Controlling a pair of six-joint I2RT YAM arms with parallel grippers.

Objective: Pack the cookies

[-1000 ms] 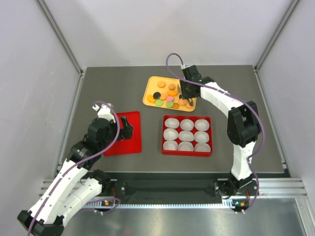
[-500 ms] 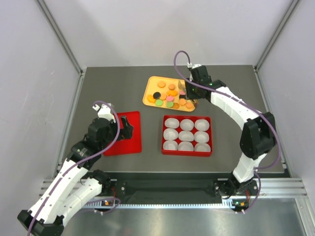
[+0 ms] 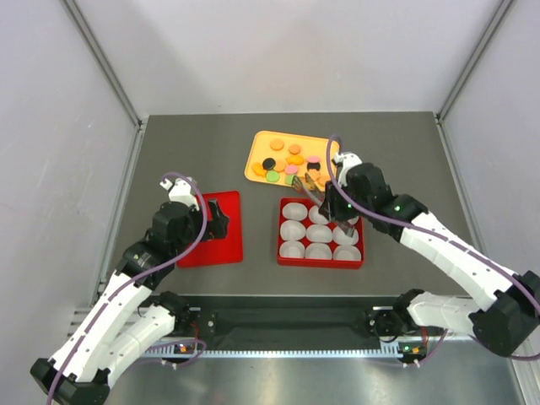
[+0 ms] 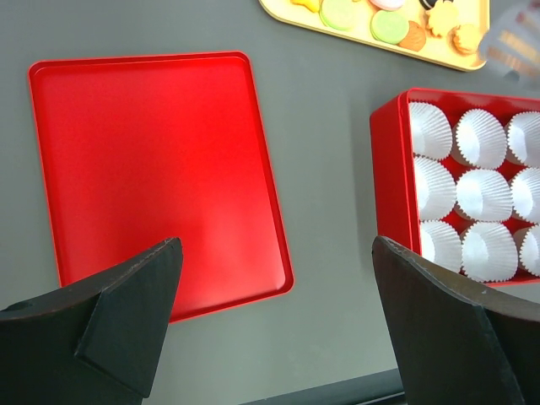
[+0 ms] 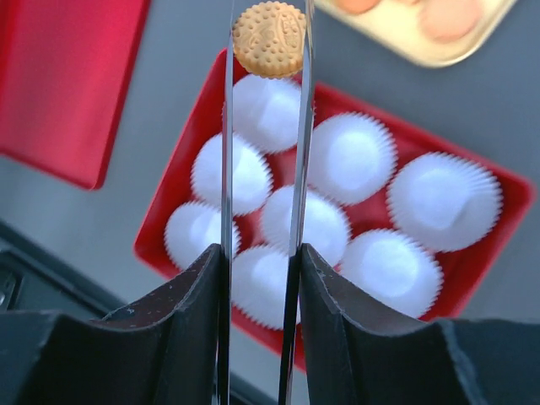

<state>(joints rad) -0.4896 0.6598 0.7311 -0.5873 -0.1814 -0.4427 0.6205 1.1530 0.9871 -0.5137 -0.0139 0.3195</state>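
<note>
My right gripper holds tongs that pinch 1 tan cookie above box; all 9 cups look empty. Other cookies wait on tray. Left gripper wide open, empty.

The left end effector hangs with its dark fingers spread wide above a grey tabletop. Below lie a flat red tray, a red box of white paper cups, and a yellow tray of cookies.
</note>
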